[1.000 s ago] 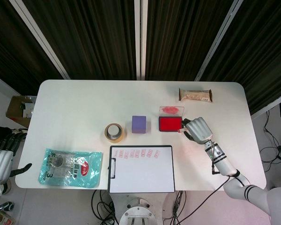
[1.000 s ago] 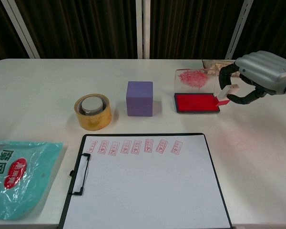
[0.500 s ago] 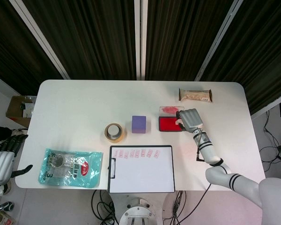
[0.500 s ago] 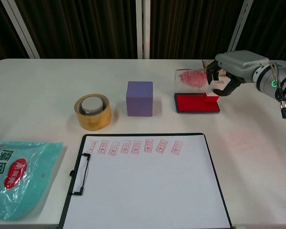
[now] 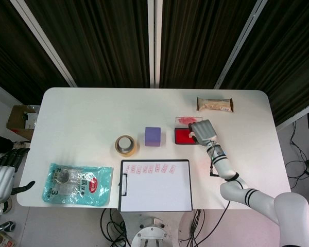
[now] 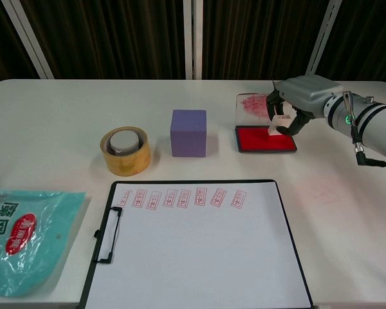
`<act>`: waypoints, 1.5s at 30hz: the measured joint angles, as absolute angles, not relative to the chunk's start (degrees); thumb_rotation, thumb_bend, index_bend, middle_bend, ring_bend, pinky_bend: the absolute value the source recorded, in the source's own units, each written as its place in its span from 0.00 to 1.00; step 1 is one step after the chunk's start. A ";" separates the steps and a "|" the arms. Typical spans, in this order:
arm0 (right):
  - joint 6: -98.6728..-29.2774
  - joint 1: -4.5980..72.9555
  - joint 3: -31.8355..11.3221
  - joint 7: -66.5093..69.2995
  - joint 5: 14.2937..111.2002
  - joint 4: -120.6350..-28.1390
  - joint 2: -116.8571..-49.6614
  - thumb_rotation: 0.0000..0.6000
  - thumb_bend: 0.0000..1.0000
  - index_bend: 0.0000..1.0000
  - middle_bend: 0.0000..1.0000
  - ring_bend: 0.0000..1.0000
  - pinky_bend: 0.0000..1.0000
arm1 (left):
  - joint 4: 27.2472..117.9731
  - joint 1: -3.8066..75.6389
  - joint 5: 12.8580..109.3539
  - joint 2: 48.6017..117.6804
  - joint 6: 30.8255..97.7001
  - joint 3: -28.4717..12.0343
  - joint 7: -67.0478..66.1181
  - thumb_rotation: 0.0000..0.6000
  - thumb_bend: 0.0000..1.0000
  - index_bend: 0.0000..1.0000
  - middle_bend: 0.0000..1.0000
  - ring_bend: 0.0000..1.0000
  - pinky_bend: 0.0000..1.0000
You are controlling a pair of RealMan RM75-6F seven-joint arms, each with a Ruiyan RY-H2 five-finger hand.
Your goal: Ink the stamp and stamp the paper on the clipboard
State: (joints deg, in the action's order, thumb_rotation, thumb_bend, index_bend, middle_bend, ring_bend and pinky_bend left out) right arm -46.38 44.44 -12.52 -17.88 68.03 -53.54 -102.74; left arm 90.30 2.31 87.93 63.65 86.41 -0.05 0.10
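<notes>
Having swung leftward, right hand (image 6: pixel 300 96) pinching stamp (image 6: pixel 278 122), pressing onto red ink pad (image 6: pixel 265 139), needing lifting toward clipboard paper (image 6: pixel 199 251) next.

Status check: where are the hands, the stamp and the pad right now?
Right hand holds stamp down on red ink pad. Left hand open, off table's left edge. Paper on clipboard unobstructed, one row of prints.

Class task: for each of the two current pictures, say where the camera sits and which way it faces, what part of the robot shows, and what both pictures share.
Head view: high above, facing straight down on the whole table; both arms show, left robot hand off the table's edge.
Chest view: low at the near edge, facing across the clipboard; only the right arm shows.
Shared: right robot hand holding the stamp on the ink pad.
</notes>
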 measured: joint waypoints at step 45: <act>-49.25 44.02 -9.21 -9.13 75.09 -39.96 -110.06 1.00 0.48 1.00 0.88 0.96 1.00 | 90.11 2.34 88.06 63.51 86.68 -0.17 0.55 1.00 0.00 0.14 0.15 0.12 0.24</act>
State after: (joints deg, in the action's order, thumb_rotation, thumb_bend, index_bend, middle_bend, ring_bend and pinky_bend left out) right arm -49.25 44.02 -9.21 -9.13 75.09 -39.96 -110.06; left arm 90.11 2.34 88.06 63.51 86.68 -0.17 0.55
